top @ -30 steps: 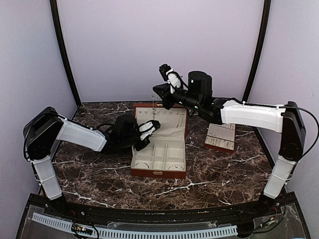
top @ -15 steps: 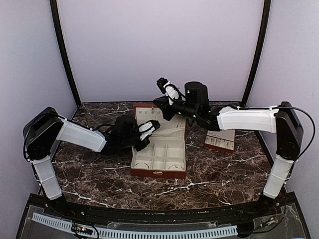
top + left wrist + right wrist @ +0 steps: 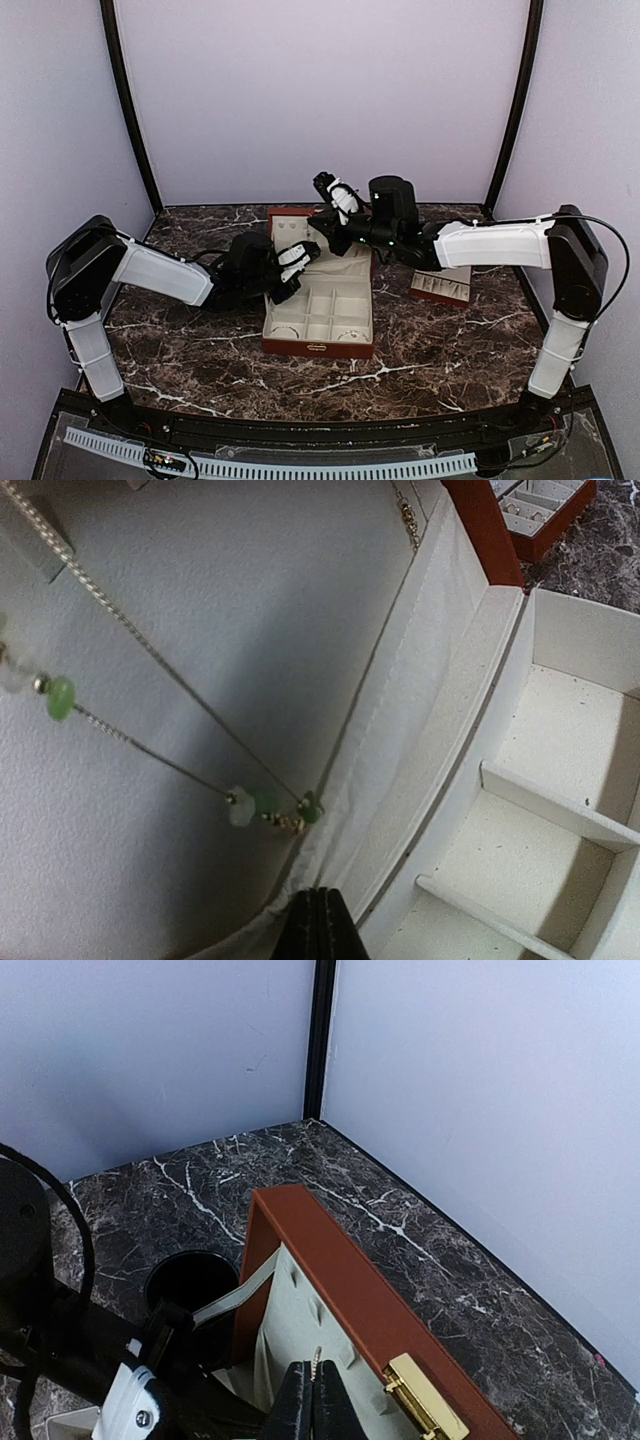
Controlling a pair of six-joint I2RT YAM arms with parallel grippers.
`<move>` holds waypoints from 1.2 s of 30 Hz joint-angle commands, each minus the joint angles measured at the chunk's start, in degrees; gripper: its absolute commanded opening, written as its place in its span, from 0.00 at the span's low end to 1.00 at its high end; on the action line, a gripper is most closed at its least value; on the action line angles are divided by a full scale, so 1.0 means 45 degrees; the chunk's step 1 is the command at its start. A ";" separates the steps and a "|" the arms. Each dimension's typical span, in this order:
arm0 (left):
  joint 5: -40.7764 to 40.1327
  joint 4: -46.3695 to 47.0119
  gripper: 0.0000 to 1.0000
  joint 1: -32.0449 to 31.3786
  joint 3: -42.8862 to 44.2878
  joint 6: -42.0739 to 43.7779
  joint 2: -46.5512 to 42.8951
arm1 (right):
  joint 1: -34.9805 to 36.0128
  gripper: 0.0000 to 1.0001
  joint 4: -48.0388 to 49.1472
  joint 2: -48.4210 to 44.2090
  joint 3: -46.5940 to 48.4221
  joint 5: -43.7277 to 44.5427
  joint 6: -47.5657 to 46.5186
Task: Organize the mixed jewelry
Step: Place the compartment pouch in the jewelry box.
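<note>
The red-brown box point(image 3: 318, 347) stands open, its cream lid lining point(image 3: 200, 610) upright. A thin necklace with green beads point(image 3: 265, 805) hangs across the lining, its chain running down into the lid pocket. My left gripper point(image 3: 317, 920) is shut at the pocket's gathered cloth edge, by the lid's lower left point(image 3: 312, 248). My right gripper point(image 3: 317, 1385) is shut on a thin pale chain end point(image 3: 317, 1357) just in front of the lid's top edge point(image 3: 318, 222). Small pale loops point(image 3: 285, 330) lie in the near compartments.
The lid's gold clasp point(image 3: 425, 1395) is right of my right fingers. The flat slotted tray point(image 3: 441, 275) lies right of the box. Purple walls close the back and sides.
My right gripper has dropped from above and behind the lid to its top edge. The left arm has not moved.
</note>
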 commanded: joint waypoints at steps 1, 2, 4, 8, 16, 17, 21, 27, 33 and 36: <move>0.0708 -0.0930 0.00 -0.0342 -0.0511 -0.0326 -0.0428 | 0.0074 0.00 0.0223 0.0322 -0.0192 -0.0183 -0.0072; 0.0725 -0.0923 0.00 -0.0343 -0.0517 -0.0350 -0.0428 | 0.0082 0.00 0.0271 0.0361 -0.0217 -0.0104 -0.0110; 0.0766 -0.0906 0.00 -0.0343 -0.0539 -0.0369 -0.0436 | 0.0076 0.00 0.0275 0.0439 -0.0187 0.0135 -0.0198; 0.0806 -0.0888 0.00 -0.0331 -0.0623 -0.0411 -0.0445 | 0.0073 0.00 0.0311 0.0533 0.0072 0.0628 -0.0311; 0.1388 -0.0873 0.00 -0.0343 -0.0648 -0.0841 -0.0373 | 0.0228 0.00 0.0837 0.0447 0.0502 0.1478 -0.0595; 0.1437 -0.0884 0.00 -0.0343 -0.0608 -0.0907 -0.0338 | 0.0234 0.00 0.1013 0.0496 0.0488 0.1503 -0.0656; 0.1414 -0.0844 0.00 -0.0351 -0.0482 -0.1138 -0.0210 | 0.0229 0.00 0.1167 0.0986 0.0823 0.1541 -0.0877; 0.1520 -0.0750 0.00 -0.0362 -0.0469 -0.1418 0.0018 | 0.0229 0.00 0.0934 0.1715 0.0769 0.1460 -0.0723; 0.1649 -0.0600 0.00 -0.0430 -0.0785 -0.1685 -0.0235 | 0.0212 0.00 0.0784 0.1678 0.0054 0.1620 -0.0318; 0.1662 -0.0483 0.00 -0.0456 -0.0842 -0.1817 -0.0328 | 0.0209 0.00 0.0695 0.1575 -0.0183 0.1740 0.0033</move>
